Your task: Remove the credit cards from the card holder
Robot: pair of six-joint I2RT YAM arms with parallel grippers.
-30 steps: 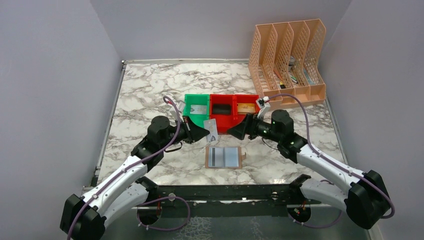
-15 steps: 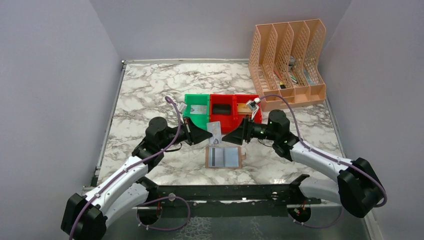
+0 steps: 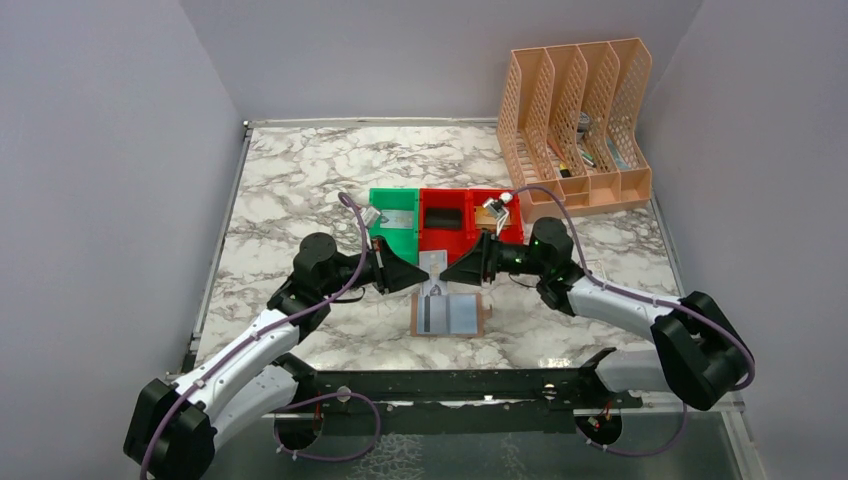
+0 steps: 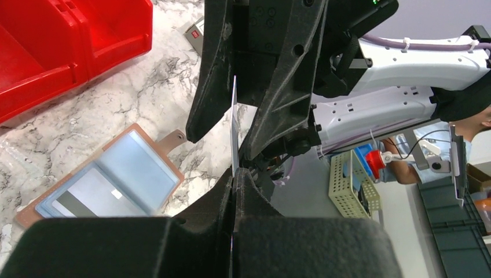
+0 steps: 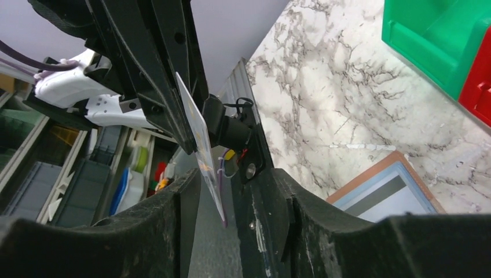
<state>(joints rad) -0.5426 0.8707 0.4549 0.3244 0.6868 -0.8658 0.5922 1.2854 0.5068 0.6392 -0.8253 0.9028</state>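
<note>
my left hand (image 4: 233, 179) pinches a card (image 4: 234, 124) in the air by the open wallet (image 3: 450, 315); my right hand (image 5: 231, 185) is spread around it. closing crooked could twist the card loose.

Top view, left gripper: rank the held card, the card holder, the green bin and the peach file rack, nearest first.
1. held card: pinched in the left gripper fingers.
2. card holder, open on the table toward the bases, and green bin, just beyond: too close to call.
3. peach file rack: far right corner.
</note>
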